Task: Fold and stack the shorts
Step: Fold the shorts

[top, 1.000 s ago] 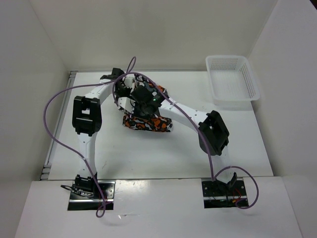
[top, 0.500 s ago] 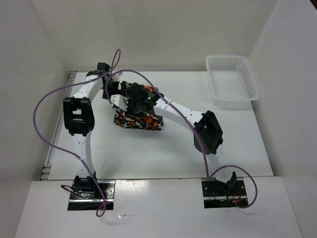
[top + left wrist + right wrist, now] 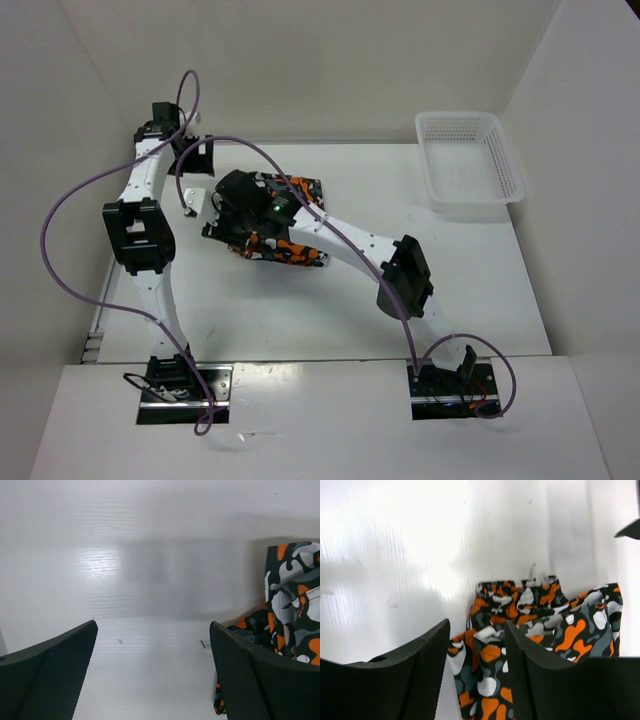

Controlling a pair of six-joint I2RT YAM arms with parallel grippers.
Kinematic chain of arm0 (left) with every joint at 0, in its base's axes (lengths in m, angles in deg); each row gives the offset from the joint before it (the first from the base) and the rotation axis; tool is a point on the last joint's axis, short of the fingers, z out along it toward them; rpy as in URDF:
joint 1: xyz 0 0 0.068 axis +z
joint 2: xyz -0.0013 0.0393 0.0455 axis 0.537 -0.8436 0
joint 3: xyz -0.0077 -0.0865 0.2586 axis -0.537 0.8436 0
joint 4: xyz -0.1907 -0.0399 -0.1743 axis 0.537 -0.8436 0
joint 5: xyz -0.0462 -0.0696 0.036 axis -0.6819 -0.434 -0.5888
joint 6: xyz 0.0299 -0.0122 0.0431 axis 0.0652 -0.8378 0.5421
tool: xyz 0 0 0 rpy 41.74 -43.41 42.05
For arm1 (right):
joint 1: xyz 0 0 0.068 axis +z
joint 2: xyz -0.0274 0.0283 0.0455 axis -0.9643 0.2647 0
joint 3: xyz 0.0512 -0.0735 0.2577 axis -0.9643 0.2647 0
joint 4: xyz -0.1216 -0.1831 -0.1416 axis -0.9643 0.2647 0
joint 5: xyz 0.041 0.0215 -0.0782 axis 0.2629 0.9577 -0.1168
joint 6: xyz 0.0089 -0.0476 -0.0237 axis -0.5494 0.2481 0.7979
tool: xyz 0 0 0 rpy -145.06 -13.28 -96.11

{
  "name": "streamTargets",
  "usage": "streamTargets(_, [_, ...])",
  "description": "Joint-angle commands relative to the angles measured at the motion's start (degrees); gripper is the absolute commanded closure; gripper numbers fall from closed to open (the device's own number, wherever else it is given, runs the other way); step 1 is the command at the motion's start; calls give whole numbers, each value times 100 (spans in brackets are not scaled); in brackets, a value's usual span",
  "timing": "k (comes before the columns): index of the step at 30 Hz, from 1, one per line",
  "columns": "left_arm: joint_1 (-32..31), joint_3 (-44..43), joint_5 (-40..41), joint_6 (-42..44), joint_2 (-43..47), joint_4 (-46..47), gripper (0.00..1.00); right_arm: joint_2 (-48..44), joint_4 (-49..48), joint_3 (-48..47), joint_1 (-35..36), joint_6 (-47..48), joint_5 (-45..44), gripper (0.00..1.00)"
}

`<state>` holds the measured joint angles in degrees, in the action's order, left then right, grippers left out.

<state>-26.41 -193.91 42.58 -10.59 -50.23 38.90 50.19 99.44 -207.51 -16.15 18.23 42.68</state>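
Top external view shows the table [image 3: 300, 320] with both arms reaching toward its far left part. The left arm [image 3: 135, 235] has swung out to the far left edge. A second ago it met the right arm [image 3: 400, 275] over the middle of the table. The right arm still stretches diagonally across to the garment.

The white mesh basket [image 3: 470, 165] stands at the far right corner, well apart from the work.

The shorts [image 3: 290, 250] lie on the table left of centre, partly under the right wrist. They have moved leftward over the last second. They still read as the broad packet seen earlier.

Left gripper [image 3: 152, 625]: jaws spread wide with only bare table between them. The shorts lie off to its right [image 3: 290, 610] and are untouched, so it has released.

Right gripper [image 3: 476, 630]: the jaws are half open and closing. The camouflage fabric [image 3: 540, 615] lies on the table beyond the fingers [image 3: 432, 650], not pinched, so it has let go as well.

Assessment: a fold appears to have been laid down and both claws have released it. Neatness under the wrist cannot be checked. Squaring the packet and placing it remain, in the inspector's judgement.
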Motion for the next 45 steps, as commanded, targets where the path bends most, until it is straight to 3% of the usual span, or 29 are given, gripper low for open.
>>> streamTargets(1, [-166, -171, 4, 21, 411, -246, 1, -160, -296, -124, -23, -555, 21, 48])
streamTargets(5, [-606, 363, -480, 21, 973, -247, 1, -660, -437, 394, -451, -782, -296, 52])
streamTargets(9, [-1247, 1391, -805, 21, 1710, -54, 1, -1354, -560, 966, -1138, -1082, -297, 68])
streamTargets(13, [-2142, 2376, -606, 21, 2020, 175, 1, -1759, -629, 2045, -1622, -1082, -297, 82])
streamTargets(16, [-2355, 2763, -131, 21, 1845, 176, 1, -1707, -683, 2582, -1754, -1082, -25, 87])
streamTargets(19, [-2356, 3237, 107, 21, 1845, 114, 5, -1707, -814, 3092, -1754, -1082, 89, 88])
streamTargets(30, [-2786, 4732, 538, 21, 2363, 193, 6, -1277, -1113, 4202, -1816, -1354, 337, 88])
streamTargets(39, [-2786, 4593, 189, 21, 3470, 26, 1, -1433, -816, 4104, -1816, -942, 581, 87])
streamTargets(42, [-2479, 4190, -390, 21, 3523, -334, 1, -1644, -674, 4359, -1816, -809, 820, 85])
streamTargets(45, [-2417, 4188, -446, 21, 3471, -283, 1, -1952, -674, 4658, -1868, -809, 872, 84])
